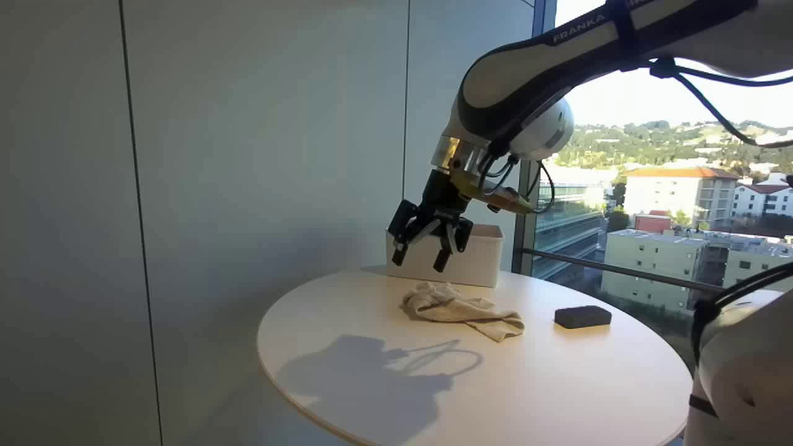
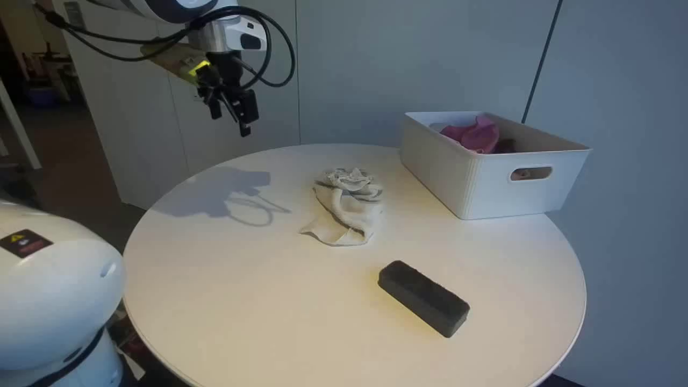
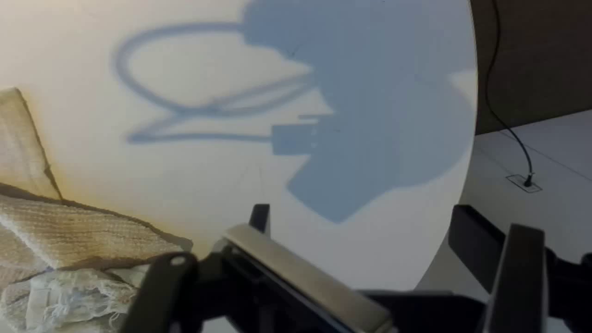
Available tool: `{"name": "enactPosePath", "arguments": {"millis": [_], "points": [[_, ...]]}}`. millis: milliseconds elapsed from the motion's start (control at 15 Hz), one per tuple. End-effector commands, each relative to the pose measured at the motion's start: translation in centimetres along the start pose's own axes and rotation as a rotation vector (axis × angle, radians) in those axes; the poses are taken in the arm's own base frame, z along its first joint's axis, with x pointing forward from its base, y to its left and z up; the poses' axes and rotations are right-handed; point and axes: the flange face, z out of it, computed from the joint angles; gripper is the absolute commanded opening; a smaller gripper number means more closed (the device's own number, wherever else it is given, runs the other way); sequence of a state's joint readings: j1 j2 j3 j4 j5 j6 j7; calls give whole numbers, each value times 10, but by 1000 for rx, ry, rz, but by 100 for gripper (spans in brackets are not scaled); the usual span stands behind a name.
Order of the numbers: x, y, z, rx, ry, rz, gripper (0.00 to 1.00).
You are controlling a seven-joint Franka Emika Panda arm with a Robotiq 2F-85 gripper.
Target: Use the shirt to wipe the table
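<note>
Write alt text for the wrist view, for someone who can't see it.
A crumpled, frayed beige cloth lies at the lower left on a white table. Open jaws holding nothing show along the bottom, and a broad bluish shadow with cable-like loops falls across the table.

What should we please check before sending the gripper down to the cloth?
1. The gripper open and holding nothing: ok, jaws apart.
2. The cloth lying on the table: ok.
3. The cloth lined up between the jaws: not ok, off to one side in the wrist view.
4. The dark block apart from the cloth: ok, in both exterior views.
5. The white bin apart from the cloth: ok.
6. The table clean under the cloth: cannot tell, covered.
</note>
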State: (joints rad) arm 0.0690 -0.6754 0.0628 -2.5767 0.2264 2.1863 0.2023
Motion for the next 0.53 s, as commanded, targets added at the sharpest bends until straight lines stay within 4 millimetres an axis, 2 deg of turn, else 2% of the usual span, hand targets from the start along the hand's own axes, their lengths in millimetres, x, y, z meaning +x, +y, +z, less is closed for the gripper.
{"name": "enactPosePath", "arguments": {"millis": [0, 400, 467], "points": [[1, -1, -3, 1, 4, -1, 100], [1, -1, -6, 4, 12, -2, 100], [11, 6, -5, -23, 51, 33, 100]]}}
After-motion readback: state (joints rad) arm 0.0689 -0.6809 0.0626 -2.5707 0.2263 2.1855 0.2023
